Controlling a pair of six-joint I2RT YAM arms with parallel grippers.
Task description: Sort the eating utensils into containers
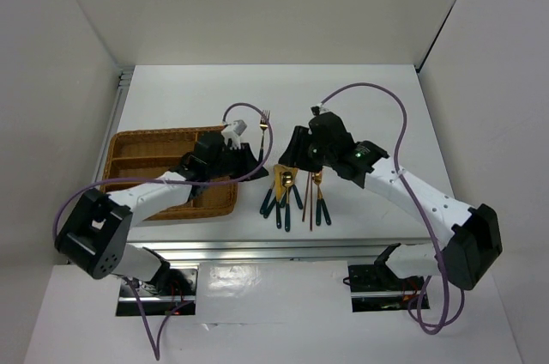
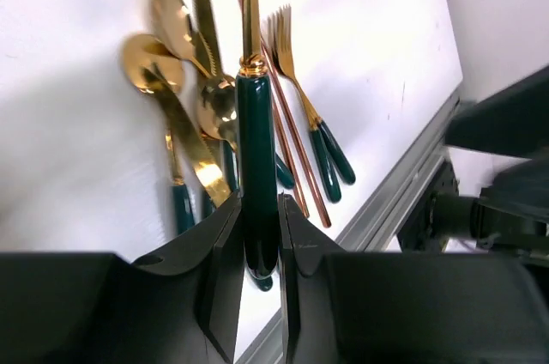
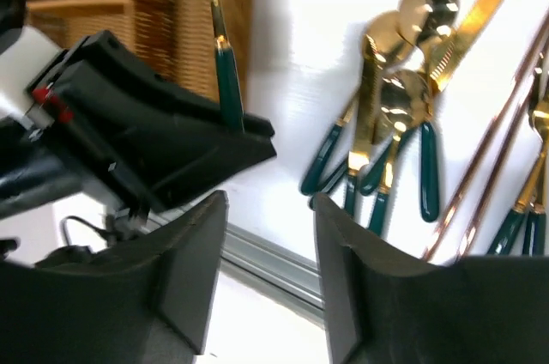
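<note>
- Fingers of the left gripper (image 2: 257,252) clamp the dark teal handle of a slim gold-headed fork (image 2: 256,149).
- Right gripper (image 3: 268,209) hangs with fingers wide apart near the heap of gold-and-teal utensils (image 3: 399,115).

I've got a white table (image 1: 189,98) on screen, matte and evenly lit. Along its near edge runs a ridged silver aluminium rail (image 1: 283,249), left to right. White panels box it in: back wall (image 1: 257,3), left wall (image 1: 51,89), right wall (image 1: 497,98). There's a dark seam (image 1: 446,16) in the far right corner.
</note>
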